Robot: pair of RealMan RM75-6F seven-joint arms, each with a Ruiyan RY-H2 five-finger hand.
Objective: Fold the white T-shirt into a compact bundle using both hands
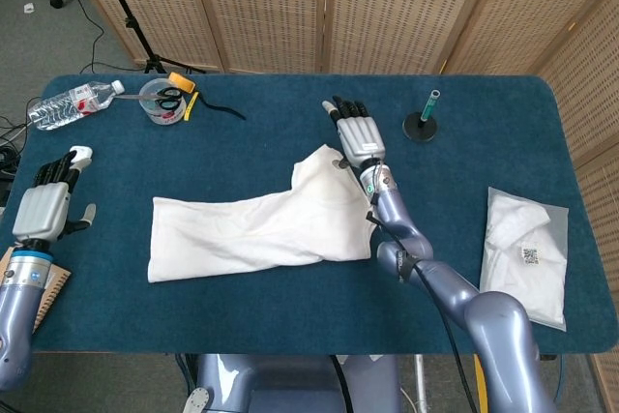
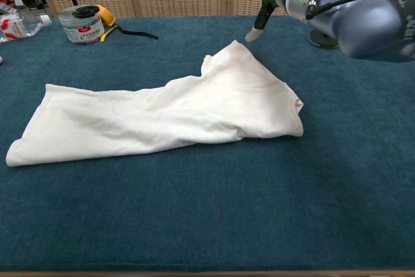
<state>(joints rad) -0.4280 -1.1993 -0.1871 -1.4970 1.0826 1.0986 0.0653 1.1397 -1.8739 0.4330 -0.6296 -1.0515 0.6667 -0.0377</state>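
With the right hand (image 1: 355, 132) spread wide and empty just above the shirt (image 1: 261, 226) lying loosely half-folded on the bench (image 1: 290, 103), the fold may sag open from its slack, uneven edges.

T-shirt (image 1: 266, 226) lies on the tabletop (image 1: 290, 311), just left of and below the right robot hand (image 1: 357, 136). Stand (image 1: 422, 124) right of that hand; bagged garment (image 1: 525, 253) further right; left robot hand (image 1: 46, 206) at far left edge.
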